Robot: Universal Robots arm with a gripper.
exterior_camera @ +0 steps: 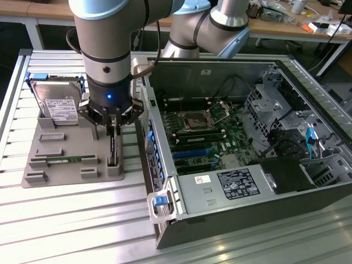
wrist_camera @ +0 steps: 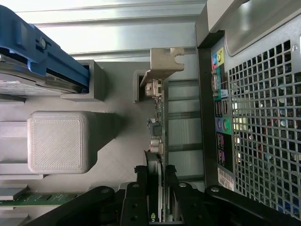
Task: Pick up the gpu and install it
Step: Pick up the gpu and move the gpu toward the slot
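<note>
Black gripper point(wrist_camera: 156, 172) fingers point(wrist_camera: 142, 181) stand drawn in against both faces of the gpu point(wrist_camera: 160, 123), apparently clamped on it near its rear end. The card stands on edge in a slot of the grey printed holder point(wrist_camera: 124, 141), its beige bracket point(wrist_camera: 164, 63) at the far end, beside the rear panel of the computer case point(wrist_camera: 221, 117). In the exterior view, the gripper point(exterior_camera: 113, 127) is directly above the gpu point(exterior_camera: 113, 153), which is seated in the holder point(exterior_camera: 66, 138). The green memory stick point(exterior_camera: 63, 160) and the hard drive point(exterior_camera: 55, 103) occupy their own slots towards the exterior view's left. Farther off, the open case point(exterior_camera: 247, 220) exposes the motherboard point(exterior_camera: 192, 135), whose blue expansion slots point(exterior_camera: 192, 152) look unoccupied. Judged progress: grasp made, lift and installation outstanding.
</note>
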